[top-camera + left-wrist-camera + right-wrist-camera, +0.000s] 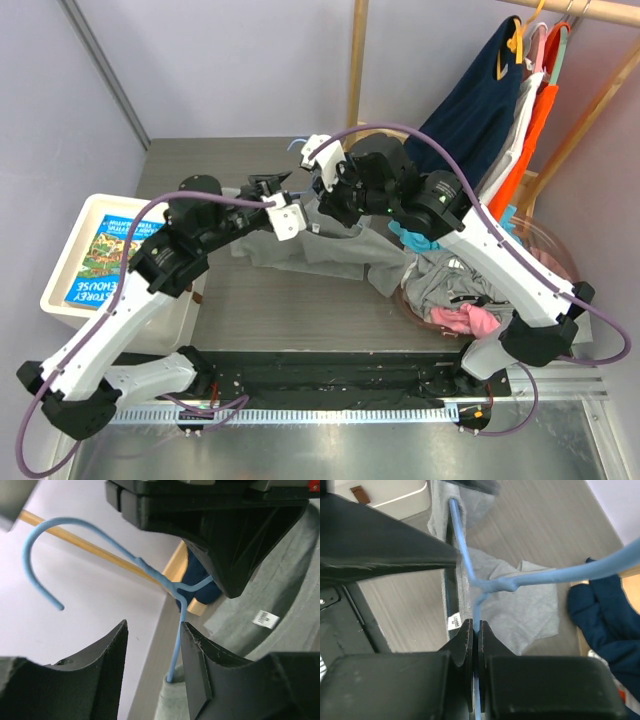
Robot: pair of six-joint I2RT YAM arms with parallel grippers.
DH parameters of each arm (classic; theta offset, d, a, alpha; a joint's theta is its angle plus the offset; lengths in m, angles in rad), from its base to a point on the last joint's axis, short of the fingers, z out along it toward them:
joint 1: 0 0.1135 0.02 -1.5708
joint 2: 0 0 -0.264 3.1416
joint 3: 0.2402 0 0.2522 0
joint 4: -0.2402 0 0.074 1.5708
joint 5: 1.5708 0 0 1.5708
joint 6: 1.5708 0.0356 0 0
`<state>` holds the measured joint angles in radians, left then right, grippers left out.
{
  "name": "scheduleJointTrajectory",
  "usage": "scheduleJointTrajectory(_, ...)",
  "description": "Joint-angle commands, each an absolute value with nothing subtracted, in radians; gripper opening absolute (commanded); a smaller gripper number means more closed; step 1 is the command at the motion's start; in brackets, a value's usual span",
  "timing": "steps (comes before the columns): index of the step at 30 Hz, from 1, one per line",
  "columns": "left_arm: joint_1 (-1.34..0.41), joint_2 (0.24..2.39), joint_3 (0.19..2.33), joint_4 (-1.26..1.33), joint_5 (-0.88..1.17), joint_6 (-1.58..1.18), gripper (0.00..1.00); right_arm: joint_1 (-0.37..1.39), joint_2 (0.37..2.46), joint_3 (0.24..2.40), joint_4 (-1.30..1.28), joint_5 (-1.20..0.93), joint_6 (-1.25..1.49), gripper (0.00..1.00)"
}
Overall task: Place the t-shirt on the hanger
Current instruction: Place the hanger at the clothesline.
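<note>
Table [200, 160] edge just beyond hanger [178, 592].

Left side, beside the table [300, 310]: white bin [62, 285] with a picture book [108, 258] lying flat in it. Far right: navy garment [475, 110], white garment [522, 130] and orange garment [545, 110] hang side by side under a wooden rail [590, 8], on a yellow hanger [522, 38] and a pink hanger [558, 32]. Near right: clear tub [562, 262] holding a speckled grey garment [450, 285], a pink cloth [465, 320] and a teal cloth [412, 238].

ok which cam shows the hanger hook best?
Left wrist: the hanger shows its whole curved hook against the wall. Right wrist: only the neck, wire pinched in the right end effector. Top external: arms hide nearly all.
</note>
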<state>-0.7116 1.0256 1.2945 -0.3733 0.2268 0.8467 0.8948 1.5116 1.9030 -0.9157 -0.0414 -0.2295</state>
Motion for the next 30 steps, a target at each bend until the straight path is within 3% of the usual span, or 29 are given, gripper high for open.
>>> scheduleJointTrajectory(1,-0.716,1.075,1.307,-0.304,0.251,0.874,0.45,0.897,1.433,1.891,-0.874,-0.135,-0.176,0.01)
scheduleJointTrajectory(11,-0.724,1.091,1.304,-0.360,0.347,0.857,0.41,0.897,1.419,1.875,-0.853,-0.097,-0.150,0.01)
scheduleJointTrajectory(12,-0.724,1.095,1.305,-0.362,0.344,0.861,0.38,0.897,1.416,1.875,-0.850,-0.115,-0.143,0.01)
scheduleJointTrajectory(13,-0.723,1.107,1.308,-0.362,0.328,0.864,0.28,0.897,1.410,1.875,-0.848,-0.159,-0.138,0.01)
scheduleJointTrajectory(17,-0.724,1.126,1.325,-0.367,0.305,0.873,0.06,0.897,1.378,1.838,-0.841,-0.289,-0.120,0.01)
scheduleJointTrajectory(18,-0.724,1.126,1.322,-0.341,0.290,0.871,0.01,0.897,1.368,1.829,-0.841,-0.317,-0.108,0.09)
scheduleJointTrajectory(20,-0.710,1.112,1.316,-0.334,0.319,0.868,0.00,0.896,1.347,1.816,-0.856,-0.395,-0.083,0.33)
scheduleJointTrajectory(21,-0.668,1.095,1.313,-0.351,0.374,0.867,0.00,0.891,1.339,1.813,-0.867,-0.426,-0.074,0.61)
scheduleJointTrajectory(22,-0.648,1.077,1.289,-0.348,0.435,0.864,0.00,0.887,1.327,1.793,-0.880,-0.449,-0.054,0.71)
scheduleJointTrajectory(24,-0.626,1.013,1.246,-0.316,0.508,0.888,0.00,0.849,1.273,1.755,-0.881,-0.497,-0.035,0.78)
scheduleJointTrajectory(30,-0.621,0.940,1.178,-0.380,0.584,0.957,0.00,0.700,1.213,1.663,-1.012,-0.735,-0.006,0.75)
